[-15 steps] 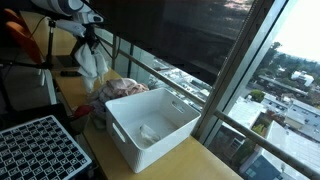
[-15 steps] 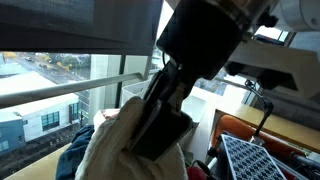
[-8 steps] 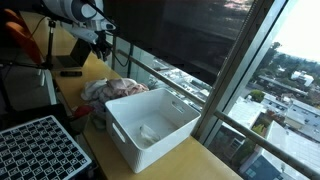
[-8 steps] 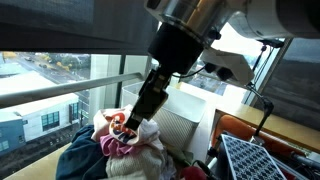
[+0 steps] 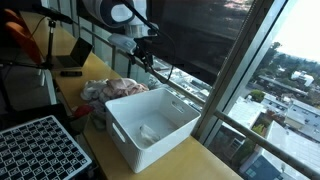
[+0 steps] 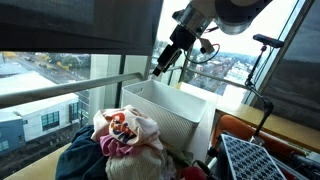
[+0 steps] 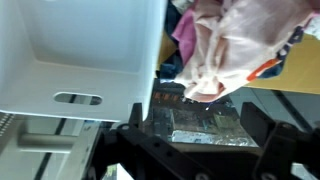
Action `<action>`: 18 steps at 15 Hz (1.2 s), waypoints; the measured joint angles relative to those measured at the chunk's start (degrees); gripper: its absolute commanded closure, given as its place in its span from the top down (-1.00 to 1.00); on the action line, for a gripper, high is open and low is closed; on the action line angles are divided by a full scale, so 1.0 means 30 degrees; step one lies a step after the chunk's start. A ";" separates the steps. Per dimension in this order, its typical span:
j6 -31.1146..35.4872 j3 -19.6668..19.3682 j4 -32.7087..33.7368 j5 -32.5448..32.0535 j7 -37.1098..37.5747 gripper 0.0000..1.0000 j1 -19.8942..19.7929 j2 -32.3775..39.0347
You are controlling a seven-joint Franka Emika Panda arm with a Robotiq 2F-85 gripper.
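My gripper (image 5: 148,62) hangs open and empty in the air by the window railing, above the gap between the clothes pile and the white bin. In an exterior view the gripper (image 6: 158,70) is high over the bin's far corner. The pile of crumpled clothes (image 5: 112,90) (image 6: 126,133), white, pink and dark blue, lies on the wooden table beside the white plastic bin (image 5: 160,110) (image 6: 178,118). In the wrist view the gripper (image 7: 198,135) spans a wide gap with the view out of the window beyond it, the bin wall (image 7: 80,50) at left and the clothes (image 7: 240,45) at top right.
A black-and-white checkered board (image 5: 38,150) (image 6: 262,160) lies at the table's near end. A laptop (image 5: 70,62) and tripod stands are behind the pile. The window glass and its metal railing (image 6: 60,92) run close along the table.
A second ago the gripper was shut on a white cloth above the pile. It let the cloth drop onto the pile, opened, and swung up and toward the window over the bin's corner.
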 measured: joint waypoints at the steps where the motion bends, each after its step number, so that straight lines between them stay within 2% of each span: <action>1: -0.0005 -0.0475 0.0005 0.0055 -0.0421 1.00 -0.0562 0.0100; 5: -0.0023 -0.2016 0.0295 0.0536 -0.2390 1.00 -0.2855 0.1481; 8: -0.0063 -0.2231 0.1116 0.0945 -0.3246 1.00 -0.4088 0.3186; 15: -0.0121 -0.2199 0.3669 0.0779 -0.3293 1.00 -0.4357 0.7187; 18: -0.0975 -0.2470 0.4885 0.0007 -0.3300 1.00 -0.4549 0.8706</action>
